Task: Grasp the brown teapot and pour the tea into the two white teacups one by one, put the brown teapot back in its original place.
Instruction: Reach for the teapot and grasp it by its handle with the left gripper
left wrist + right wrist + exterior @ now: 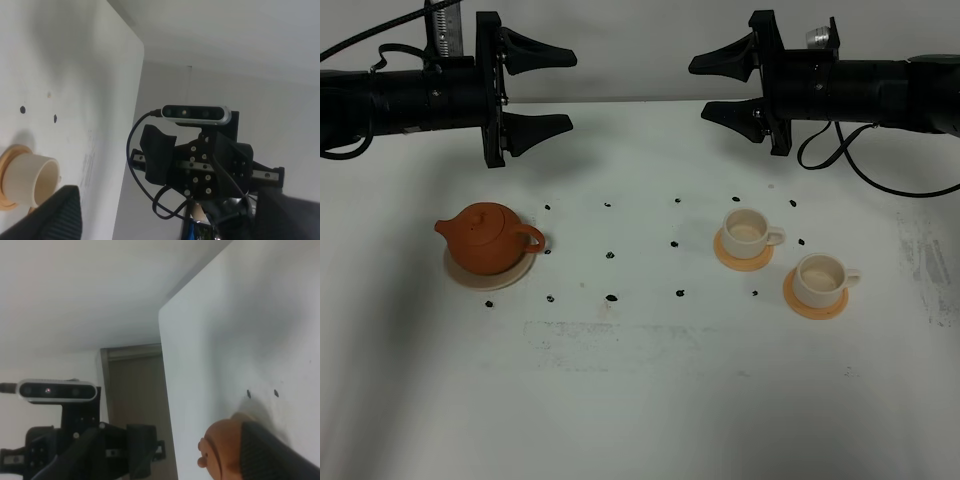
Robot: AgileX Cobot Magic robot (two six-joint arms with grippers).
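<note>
Left gripper [568,92] and right gripper [698,88] wide open, holding nothing. Lidded reddish-brown clay teapot [485,238] on round beige saucer [490,279]; two small white teacups [748,230] [820,278] pale inside.

Brown teapot [485,238] on beige saucer [495,282]

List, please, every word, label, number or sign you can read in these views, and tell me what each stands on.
No text can be read in any view.
Teapot, left cup, right cup: no lettering shows.
Metal strip at the top left of the high view: fine marks or ridges, too small to read.
Grey smudges on the table: not legible.
</note>
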